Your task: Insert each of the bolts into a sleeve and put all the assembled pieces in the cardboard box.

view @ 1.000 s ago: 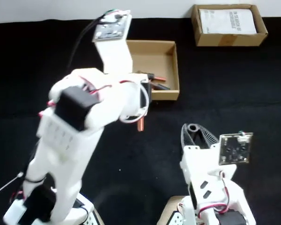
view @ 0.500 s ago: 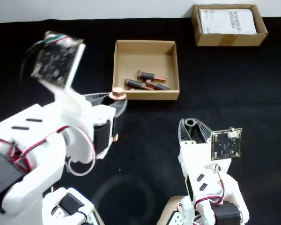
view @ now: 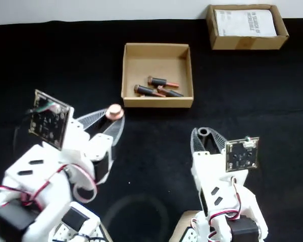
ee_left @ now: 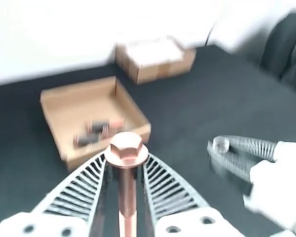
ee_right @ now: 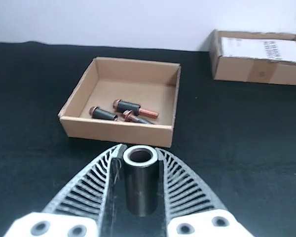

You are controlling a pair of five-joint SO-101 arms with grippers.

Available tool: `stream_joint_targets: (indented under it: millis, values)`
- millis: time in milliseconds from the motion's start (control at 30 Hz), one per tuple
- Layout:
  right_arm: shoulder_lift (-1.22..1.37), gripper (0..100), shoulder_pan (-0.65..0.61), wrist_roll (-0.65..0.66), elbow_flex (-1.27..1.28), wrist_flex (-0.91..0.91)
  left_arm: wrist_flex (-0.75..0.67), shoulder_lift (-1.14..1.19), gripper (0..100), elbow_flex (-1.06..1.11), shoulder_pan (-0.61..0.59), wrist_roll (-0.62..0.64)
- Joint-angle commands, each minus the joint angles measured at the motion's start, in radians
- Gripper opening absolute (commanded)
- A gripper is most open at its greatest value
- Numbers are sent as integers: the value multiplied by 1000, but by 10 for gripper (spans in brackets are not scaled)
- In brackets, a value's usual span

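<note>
High view: left gripper (view: 110, 116) clamps a bolt (ee_left: 128, 154), right gripper (view: 204, 134) a sleeve (ee_right: 140, 183); second box (view: 242, 43) sits beyond the cardboard box (view: 156, 102).

I stood at what looked like a small robotics lab bench rather than a home or a shop. My left arm (view: 40, 171) and right arm (view: 222, 194) sat side by side. Both wore plain white printed shells, with loose wires (view: 84, 182) looping outside the joints and a bare camera board (view: 49, 119) on each wrist. The table (view: 252, 91) under me was draped in black cloth and backed by a blank white wall (view: 91, 9). On it sat an open cardboard box (view: 156, 58) and a second carton (view: 247, 42) with a printed sheet (view: 245, 22) on top.
</note>
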Motion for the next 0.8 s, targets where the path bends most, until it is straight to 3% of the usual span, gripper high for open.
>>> stream_joint_targets:
  millis: [0, 100, 367, 533, 767]
  values:
    - [-10, 6, -38, 11, -4, -19, -450, -88, 8, 252, -5, -2]
    - [-10, 6, -42, 11, -4, -19, -646, -101, 8, 358, 22, -2]
    - [-10, 6, -45, 11, 38, -24, -807, 39, 9, 366, 208, 81]
    - [-10, 6, -45, 11, 53, -25, -825, 157, 9, 292, 303, 86]
    - [-10, 6, -45, 11, 44, -24, -836, 263, 9, 272, 305, 89]
